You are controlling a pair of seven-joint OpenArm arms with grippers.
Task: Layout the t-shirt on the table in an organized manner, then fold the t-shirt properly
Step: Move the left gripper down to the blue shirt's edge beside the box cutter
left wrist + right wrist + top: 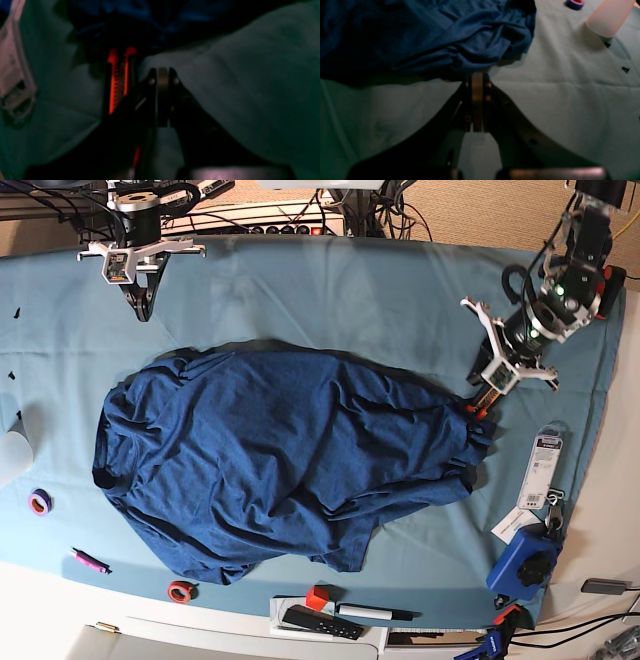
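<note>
Layout stage, incomplete: the t-shirt lies mid-table, roughly spread but wrinkled, sleeves bunched, no fold made. The left gripper sits closed at its edge, whether pinching cloth unclear; the right gripper rests closed and empty, apart.

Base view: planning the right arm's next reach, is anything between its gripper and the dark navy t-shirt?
Nothing visible: only bare light teal table cloth lies between the shut right gripper and the wrinkled navy-blue knit t-shirt.

Base view bright and sharp, both wrist views dim, blurred
</note>
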